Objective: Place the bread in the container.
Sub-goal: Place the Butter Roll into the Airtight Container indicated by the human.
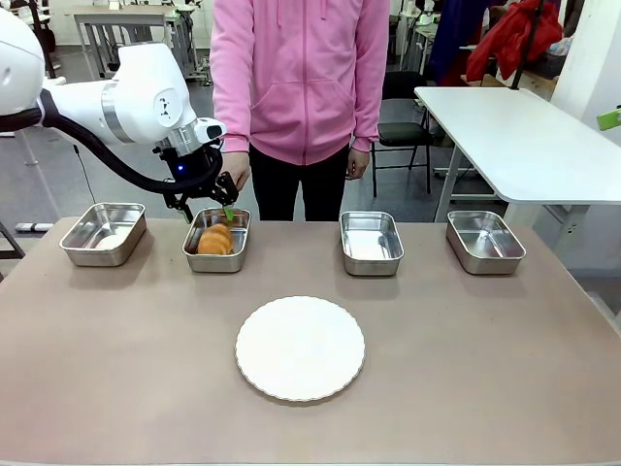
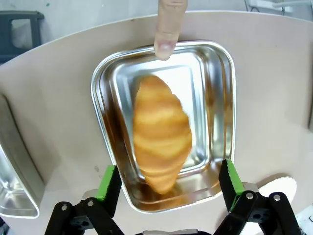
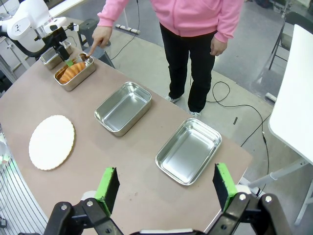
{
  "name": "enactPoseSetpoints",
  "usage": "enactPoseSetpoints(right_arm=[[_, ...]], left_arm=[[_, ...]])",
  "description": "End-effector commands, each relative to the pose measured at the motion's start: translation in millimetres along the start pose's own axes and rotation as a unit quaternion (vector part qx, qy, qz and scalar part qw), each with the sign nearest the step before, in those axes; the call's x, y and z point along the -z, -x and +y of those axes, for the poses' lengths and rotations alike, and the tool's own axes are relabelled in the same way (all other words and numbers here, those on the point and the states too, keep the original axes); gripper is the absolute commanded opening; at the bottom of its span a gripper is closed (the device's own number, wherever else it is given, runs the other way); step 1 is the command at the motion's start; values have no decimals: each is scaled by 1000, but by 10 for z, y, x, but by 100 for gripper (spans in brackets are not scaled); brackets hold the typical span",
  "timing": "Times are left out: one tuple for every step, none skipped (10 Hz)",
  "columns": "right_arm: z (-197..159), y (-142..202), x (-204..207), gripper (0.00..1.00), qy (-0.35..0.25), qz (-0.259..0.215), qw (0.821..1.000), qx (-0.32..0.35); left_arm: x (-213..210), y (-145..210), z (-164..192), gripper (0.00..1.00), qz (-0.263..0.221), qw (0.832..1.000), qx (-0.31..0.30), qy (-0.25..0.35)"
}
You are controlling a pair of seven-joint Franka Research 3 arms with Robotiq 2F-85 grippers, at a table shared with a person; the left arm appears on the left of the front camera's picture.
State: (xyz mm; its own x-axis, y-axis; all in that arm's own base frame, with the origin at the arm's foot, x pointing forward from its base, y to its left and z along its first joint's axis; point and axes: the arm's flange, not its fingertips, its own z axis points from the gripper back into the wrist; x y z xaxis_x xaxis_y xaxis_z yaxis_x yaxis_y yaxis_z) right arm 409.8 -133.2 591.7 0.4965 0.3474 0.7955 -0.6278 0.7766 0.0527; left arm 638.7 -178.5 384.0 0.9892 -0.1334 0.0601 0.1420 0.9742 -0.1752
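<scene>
Plate (image 1: 300,348) bare; bread (image 1: 215,240) in container (image 1: 216,254)

Four steel trays (image 1: 103,233) sit in a row on the table, one croissant (image 1: 215,240) lies in the second, and one round white plate (image 1: 300,349) is nearer.

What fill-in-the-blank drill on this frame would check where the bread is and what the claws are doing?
1. The croissant lies in the ____ tray from the robot's left.
2. The left claw hangs above it with jaws ____.
3. The person's finger points at that tray's ____.
4. The white plate holds ____.

Missing words: second; open; rim; nothing
</scene>
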Motion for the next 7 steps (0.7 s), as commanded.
enactPoseSetpoints(right_arm=[[-13, 5, 7, 100, -6, -13, 1000, -9], [-13, 5, 7, 100, -6, -13, 1000, -9], [-13, 5, 7, 100, -6, -13, 1000, -9], [-13, 5, 7, 100, -6, -13, 1000, -9], [-13, 5, 7, 100, -6, -13, 1000, -9], [-13, 5, 7, 100, -6, -13, 1000, -9], [-13, 5, 7, 100, -6, -13, 1000, -9]], left_arm=[[-91, 59, 31, 100, 10, 1000, 7, 5], [-149, 80, 1, 100, 11, 1000, -10, -4], [-10, 11, -3, 100, 4, 1000, 0, 0], [-10, 11, -3, 100, 4, 1000, 0, 0], [-10, 11, -3, 100, 4, 1000, 0, 0], [-10, 11, -3, 100, 4, 1000, 0, 0], [-10, 11, -3, 100, 4, 1000, 0, 0]])
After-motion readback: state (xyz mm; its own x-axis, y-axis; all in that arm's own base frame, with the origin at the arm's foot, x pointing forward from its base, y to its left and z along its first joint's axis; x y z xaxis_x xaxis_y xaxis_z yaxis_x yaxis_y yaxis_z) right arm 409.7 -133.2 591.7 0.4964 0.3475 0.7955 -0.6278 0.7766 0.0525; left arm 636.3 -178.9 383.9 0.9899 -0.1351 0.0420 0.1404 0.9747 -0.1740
